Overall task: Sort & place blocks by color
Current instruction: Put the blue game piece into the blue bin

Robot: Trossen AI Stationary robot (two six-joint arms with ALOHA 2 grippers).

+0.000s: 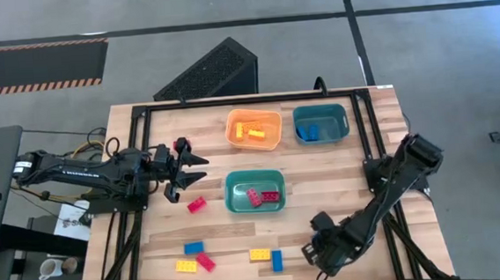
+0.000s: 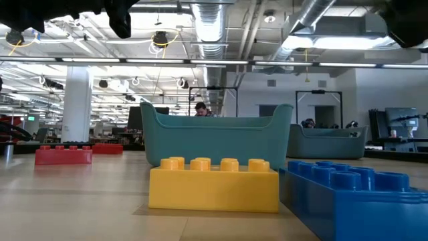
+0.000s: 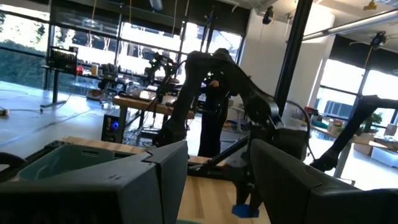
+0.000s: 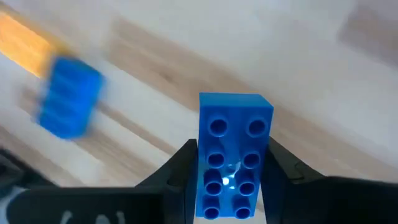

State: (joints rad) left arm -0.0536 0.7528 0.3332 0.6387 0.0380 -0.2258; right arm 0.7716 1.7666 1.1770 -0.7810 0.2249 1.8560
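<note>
Across the worktop (image 1: 341, 178), everything sits relative to the central teal bin (image 1: 255, 193): beyond it stand an orange bin (image 1: 254, 129) and another teal bin (image 1: 320, 124). Left of it hovers the left hand (image 1: 201, 165), fingers spread, empty. Nearer the front edge, rightward, the right hand (image 4: 231, 180) clamps a blue block (image 4: 233, 155); loose blocks (image 1: 196, 256) lie nearby.
</note>
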